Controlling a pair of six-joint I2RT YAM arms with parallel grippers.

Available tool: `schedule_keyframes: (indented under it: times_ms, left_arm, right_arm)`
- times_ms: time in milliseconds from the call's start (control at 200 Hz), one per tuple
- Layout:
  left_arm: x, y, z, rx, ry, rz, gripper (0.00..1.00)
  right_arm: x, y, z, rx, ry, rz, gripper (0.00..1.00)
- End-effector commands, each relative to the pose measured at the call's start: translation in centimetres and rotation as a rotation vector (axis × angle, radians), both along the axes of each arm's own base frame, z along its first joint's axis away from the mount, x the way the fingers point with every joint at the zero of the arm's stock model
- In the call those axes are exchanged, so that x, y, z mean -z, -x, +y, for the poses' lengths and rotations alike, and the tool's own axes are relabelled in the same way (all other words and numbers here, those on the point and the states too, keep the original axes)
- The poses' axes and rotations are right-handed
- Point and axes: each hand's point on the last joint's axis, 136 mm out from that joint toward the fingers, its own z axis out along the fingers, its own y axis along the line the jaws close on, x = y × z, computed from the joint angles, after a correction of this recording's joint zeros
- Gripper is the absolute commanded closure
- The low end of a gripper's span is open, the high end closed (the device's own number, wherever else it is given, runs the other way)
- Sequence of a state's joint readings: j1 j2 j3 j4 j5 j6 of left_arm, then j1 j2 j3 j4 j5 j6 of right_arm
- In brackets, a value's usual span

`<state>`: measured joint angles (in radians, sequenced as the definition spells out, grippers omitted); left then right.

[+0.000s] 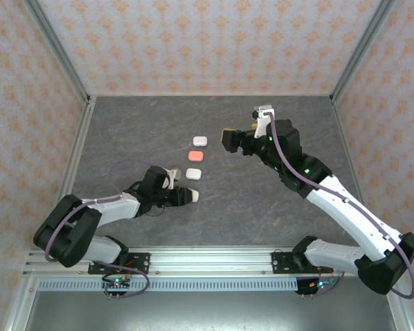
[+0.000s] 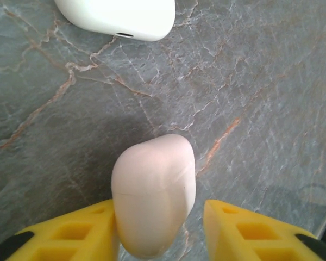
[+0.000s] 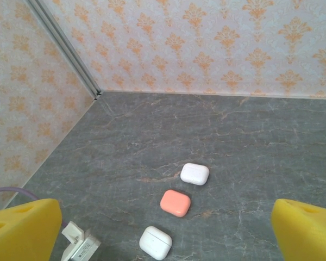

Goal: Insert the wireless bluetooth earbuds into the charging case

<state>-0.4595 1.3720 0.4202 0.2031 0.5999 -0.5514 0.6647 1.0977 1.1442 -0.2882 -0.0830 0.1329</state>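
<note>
Now the left gripper (image 2: pixel 158 212) is spread around a white case (image 2: pixel 152 185), one finger touching; the right gripper (image 3: pixel 167 220) gapes wide.

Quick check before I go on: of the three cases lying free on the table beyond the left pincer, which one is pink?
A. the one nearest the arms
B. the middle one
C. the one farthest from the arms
B: in the top view the pink case lies in the row between the far white case and the near white case.
</note>
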Motion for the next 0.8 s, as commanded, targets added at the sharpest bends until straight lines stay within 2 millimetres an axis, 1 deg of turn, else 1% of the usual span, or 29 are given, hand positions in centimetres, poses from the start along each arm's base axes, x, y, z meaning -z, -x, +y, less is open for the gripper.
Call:
schedule_keyframes:
  times_ms: [0,90,160,285,375,450,545,626,706,746,796]
  left_arm:
    - [-0.7,-0.4,0.5,-0.022,-0.039,-0.028,0.51]
    - [-1.2,-0.7,0.9,-0.042,-0.059,-0.036,0.45]
    - [-2.1,-1.0,1.1,-0.032,-0.08,-0.075,0.4]
    - [-4.5,-1.6,1.5,-0.044,-0.096,-0.135,0.35]
    - [-6.3,-2.1,2.3,-0.066,-0.14,-0.182,0.32]
    - [-8.3,-2.9,3.4,-0.104,-0.186,-0.252,0.29]
    - [-11.4,-4.4,5.5,-0.189,-0.274,-0.361,0.25]
    - [-14.0,-5.9,7.7,-0.277,-0.363,-0.452,0.23]
    - [-16.3,-7.3,10.4,-0.39,-0.462,-0.528,0.22]
    - [-17.4,-7.7,12.1,-0.462,-0.507,-0.559,0.21]
    - [-18.8,-8.1,14.1,-0.553,-0.548,-0.595,0.21]
  right_arm:
    - [-0.4,-0.2,-0.8,0.031,0.03,-0.014,0.01]
    - [-0.3,-0.2,-1.3,0.051,0.05,-0.01,0.01]
    - [-0.2,-0.1,-1.9,0.07,0.069,-0.009,0.01]
    - [0.2,0.0,-3.7,0.134,0.107,-0.005,0.01]
    - [0.6,0.1,-5.4,0.196,0.136,-0.013,0.01]
    - [1.1,0.1,-7.1,0.261,0.165,-0.025,0.01]
    - [2.3,-0.2,-10.2,0.405,0.214,-0.038,0.01]
    - [3.5,-0.3,-12.6,0.504,0.276,-0.051,0.01]
    - [5.5,-0.5,-14.7,0.558,0.341,-0.045,0.01]
    - [6.3,-0.5,-16.1,0.61,0.363,-0.045,0.01]
    - [7.8,-0.5,-18.0,0.678,0.406,-0.044,0.01]
